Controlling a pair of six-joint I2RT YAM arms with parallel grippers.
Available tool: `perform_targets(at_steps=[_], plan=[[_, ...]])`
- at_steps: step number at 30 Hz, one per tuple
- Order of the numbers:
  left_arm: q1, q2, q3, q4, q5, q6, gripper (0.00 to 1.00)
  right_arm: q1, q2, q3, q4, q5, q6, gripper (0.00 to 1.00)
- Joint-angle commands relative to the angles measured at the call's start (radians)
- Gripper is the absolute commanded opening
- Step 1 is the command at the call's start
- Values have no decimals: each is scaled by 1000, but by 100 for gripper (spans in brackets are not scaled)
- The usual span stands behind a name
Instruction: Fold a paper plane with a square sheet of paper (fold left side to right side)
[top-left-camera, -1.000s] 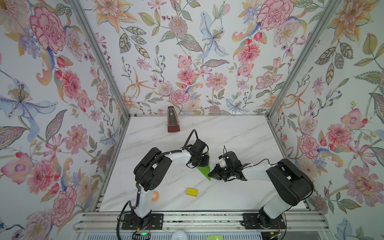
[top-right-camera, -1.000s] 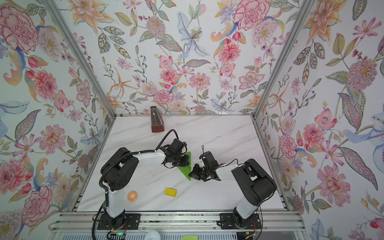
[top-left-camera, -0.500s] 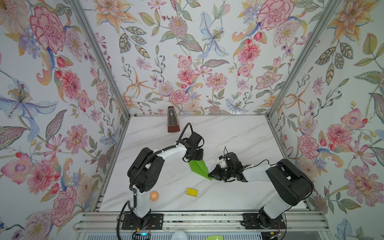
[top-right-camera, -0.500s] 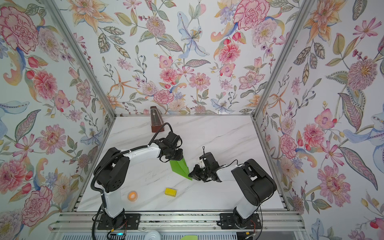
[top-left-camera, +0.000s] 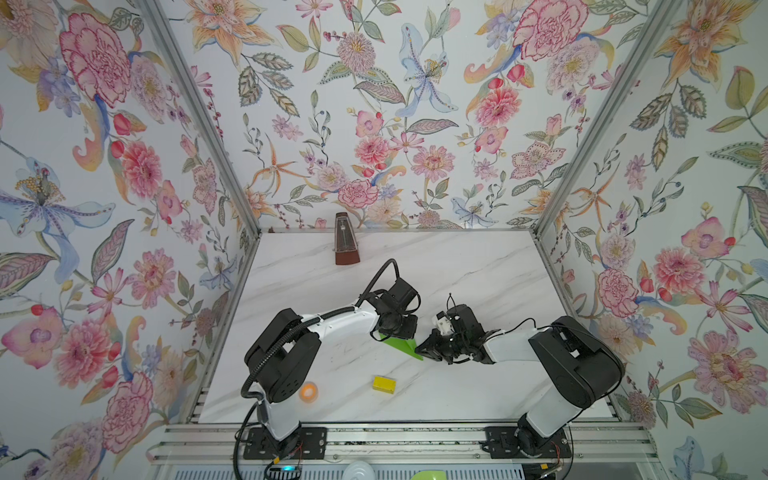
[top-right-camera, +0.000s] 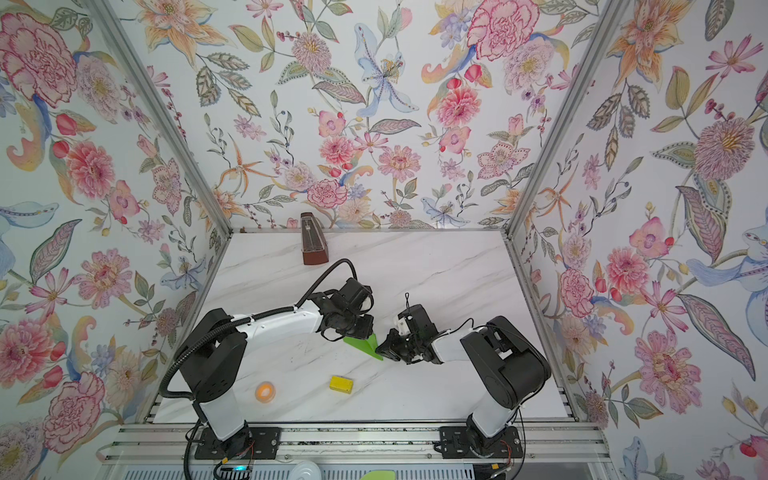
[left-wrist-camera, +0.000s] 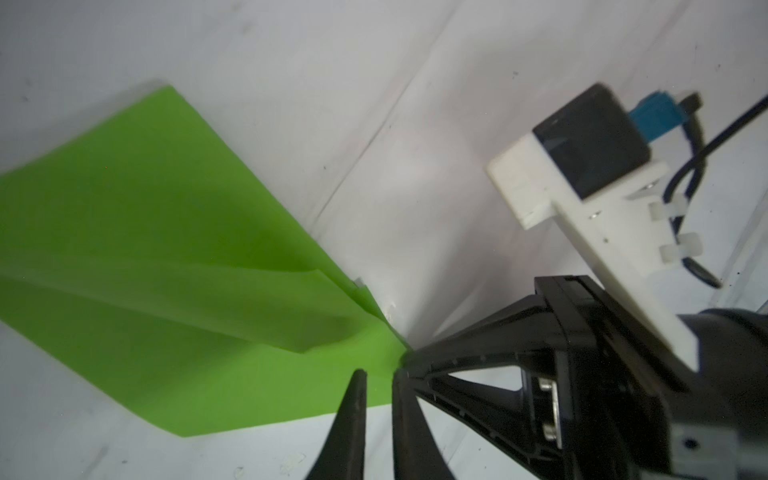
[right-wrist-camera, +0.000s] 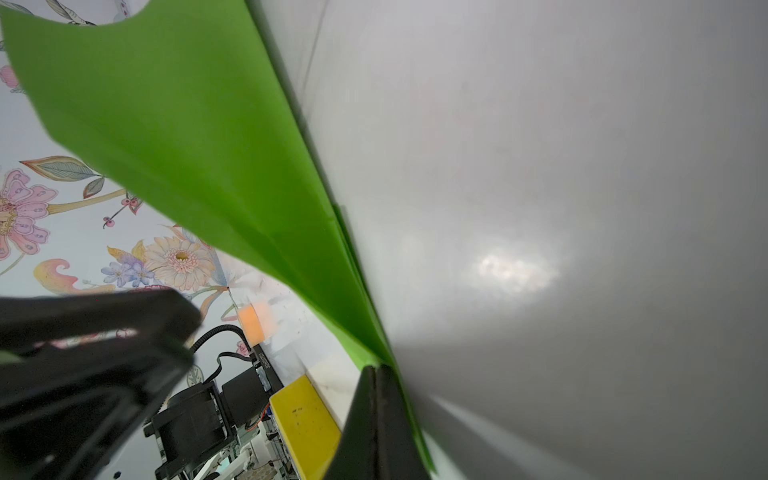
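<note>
The lime-green paper plane (top-left-camera: 400, 345) (top-right-camera: 362, 344) lies on the marble table as a narrow, creased, pointed dart between my two grippers. My right gripper (top-left-camera: 424, 347) (top-right-camera: 380, 350) is shut, and its tips (right-wrist-camera: 376, 370) press down on the dart's pointed end. The paper (right-wrist-camera: 187, 145) runs along beside the fingers, not between them. My left gripper (top-left-camera: 395, 330) (top-right-camera: 354, 329) hovers over the wide end. In the left wrist view its fingertips (left-wrist-camera: 379, 374) stand only a slit apart above the paper's (left-wrist-camera: 166, 291) edge, with nothing between them.
A small yellow block (top-left-camera: 384, 384) (top-right-camera: 341, 384) (right-wrist-camera: 305, 424) lies nearer the front edge. An orange tape roll (top-left-camera: 308, 392) (top-right-camera: 266, 392) sits beside the left arm's base. A brown metronome (top-left-camera: 346, 245) (top-right-camera: 313, 245) stands at the back wall. Floral walls enclose three sides.
My left gripper drew back from the paper, opened a little, and has come back over the wide end with its fingers slightly apart. The right gripper has stayed on the tip.
</note>
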Motion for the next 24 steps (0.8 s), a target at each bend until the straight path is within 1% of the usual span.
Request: perform_targets(at_steps=[1,8,12,19,24], plan=[[-6,-4,-36,55,42,-46,11,-2,47,-23,-100,62,11,1],[-6,48,-56,154,96,-82,6,-1,42,-24,-103,67,13,1],[-6,67,-76,191,109,-98,5,-1,43,-25,-103,68,14,1],[7,99,-126,199,81,-101,3,-3,37,-32,-108,73,14,1],[40,98,-187,224,71,-102,2,-5,39,-37,-106,74,15,1]])
